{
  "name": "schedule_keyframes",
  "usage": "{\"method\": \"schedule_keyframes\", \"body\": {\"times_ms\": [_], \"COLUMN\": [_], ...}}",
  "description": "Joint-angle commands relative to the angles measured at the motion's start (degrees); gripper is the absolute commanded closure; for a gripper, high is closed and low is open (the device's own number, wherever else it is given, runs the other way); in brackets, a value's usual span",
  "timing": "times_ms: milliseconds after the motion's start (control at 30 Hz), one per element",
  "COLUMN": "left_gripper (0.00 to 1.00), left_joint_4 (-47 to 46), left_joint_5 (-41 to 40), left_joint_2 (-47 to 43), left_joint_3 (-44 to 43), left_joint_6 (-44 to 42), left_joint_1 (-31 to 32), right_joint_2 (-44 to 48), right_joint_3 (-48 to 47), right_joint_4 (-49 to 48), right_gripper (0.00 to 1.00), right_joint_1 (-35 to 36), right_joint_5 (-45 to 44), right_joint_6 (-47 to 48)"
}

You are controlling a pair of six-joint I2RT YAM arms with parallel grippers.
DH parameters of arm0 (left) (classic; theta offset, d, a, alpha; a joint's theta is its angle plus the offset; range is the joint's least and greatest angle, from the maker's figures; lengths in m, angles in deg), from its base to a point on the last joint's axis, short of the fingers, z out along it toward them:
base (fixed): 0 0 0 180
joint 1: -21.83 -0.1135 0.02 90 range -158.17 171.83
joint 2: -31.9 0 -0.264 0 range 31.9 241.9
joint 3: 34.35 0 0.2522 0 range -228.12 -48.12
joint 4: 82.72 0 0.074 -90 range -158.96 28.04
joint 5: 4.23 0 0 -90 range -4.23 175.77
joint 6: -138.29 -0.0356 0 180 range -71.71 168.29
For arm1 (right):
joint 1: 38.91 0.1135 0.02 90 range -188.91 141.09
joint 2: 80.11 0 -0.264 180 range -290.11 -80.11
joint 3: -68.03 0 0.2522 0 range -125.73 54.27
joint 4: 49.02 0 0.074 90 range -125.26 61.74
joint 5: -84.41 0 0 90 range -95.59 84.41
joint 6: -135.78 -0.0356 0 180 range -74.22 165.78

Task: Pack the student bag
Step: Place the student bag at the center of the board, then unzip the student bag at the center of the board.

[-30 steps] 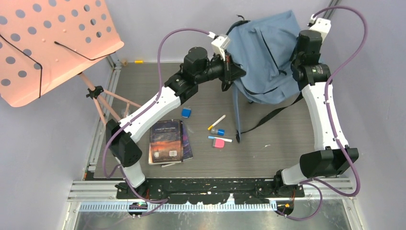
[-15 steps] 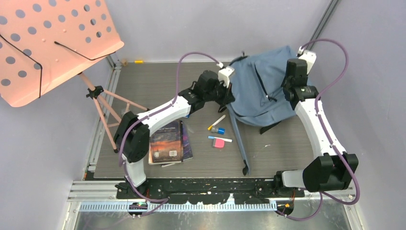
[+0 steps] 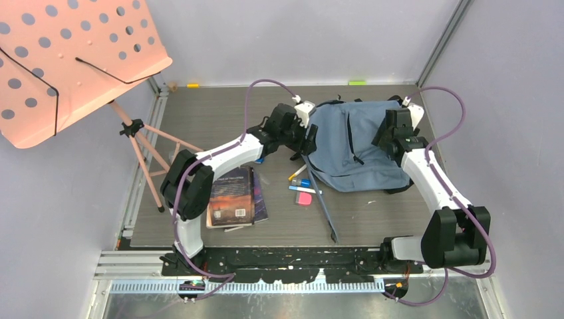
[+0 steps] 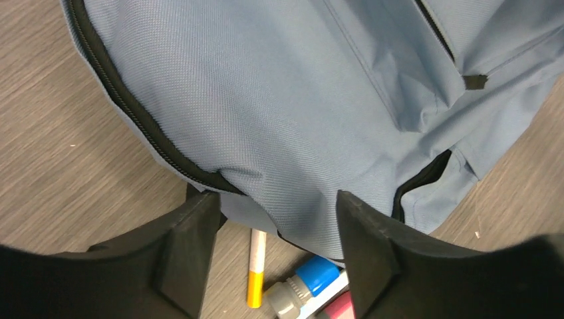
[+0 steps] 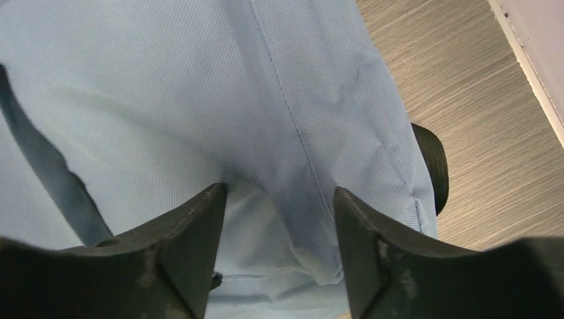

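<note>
The student bag point(image 3: 352, 143), grey-blue with black zippers, lies flat on the table at the back right. A long blue strap point(image 3: 322, 206) trails from it toward the front. My left gripper point(image 3: 306, 141) is at the bag's left edge. In the left wrist view this gripper point(image 4: 276, 199) is open, straddling the bag's fabric point(image 4: 279, 100) without pinching it. My right gripper point(image 3: 384, 136) is over the bag's right side. Seen from the right wrist, it point(image 5: 279, 191) is open above loose fabric point(image 5: 199, 86), with black webbing point(image 5: 432, 166) beside it.
Two stacked books point(image 3: 233, 194) lie left of centre. A white-yellow pen point(image 4: 256, 266), a blue-capped glue stick point(image 4: 312, 276), a pink eraser point(image 3: 304, 197) and another pen point(image 3: 306, 191) lie by the bag's left edge. An orange music stand point(image 3: 73, 60) on a tripod point(image 3: 143, 143) stands far left.
Both arms lowered the bag from held upright at the back down onto the table. Both grippers were shut on it and have now opened; the bag lies flat.
</note>
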State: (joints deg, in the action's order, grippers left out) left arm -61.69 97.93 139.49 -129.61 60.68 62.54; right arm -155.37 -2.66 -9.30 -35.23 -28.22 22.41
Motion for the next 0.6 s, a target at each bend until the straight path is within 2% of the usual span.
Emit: {"method": "schedule_keyframes", "body": {"times_ms": [0,67,267,400,500,567], "left_gripper": [0.26,0.18,0.11,0.07,0.06,0.12], "left_joint_4": [0.68,-1.13,-8.32,-16.53,-19.92,-21.74], "left_joint_5": [-3.58,-4.78,-6.41,-1.38,1.32,3.14], "left_joint_2": [-3.89,-6.38,-12.04,-12.44,-9.36,-6.56], "left_joint_3": [-0.76,1.49,7.04,10.81,10.43,9.51], "left_joint_6": [-3.7,-4.84,-5.78,-3.5,-1.65,-0.06], "left_joint_1": [0.59,1.61,7.25,8.95,9.7,9.83], "right_joint_2": [4.68,7.09,16.37,19.59,18.21,16.26], "right_joint_3": [-1.06,-0.47,2.27,4.75,6.46,6.94], "right_joint_4": [1.78,3.67,8.65,7.99,5.1,3.84], "right_gripper": [0.27,0.23,0.21,0.21,0.26,0.32], "right_joint_1": [0.01,0.01,0.01,0.01,-0.04,0.01], "right_joint_5": [2.48,4.21,13.24,20.6,27.45,29.79], "right_joint_6": [-2.0,-1.96,-3.22,-3.43,-3.63,-3.76]}}
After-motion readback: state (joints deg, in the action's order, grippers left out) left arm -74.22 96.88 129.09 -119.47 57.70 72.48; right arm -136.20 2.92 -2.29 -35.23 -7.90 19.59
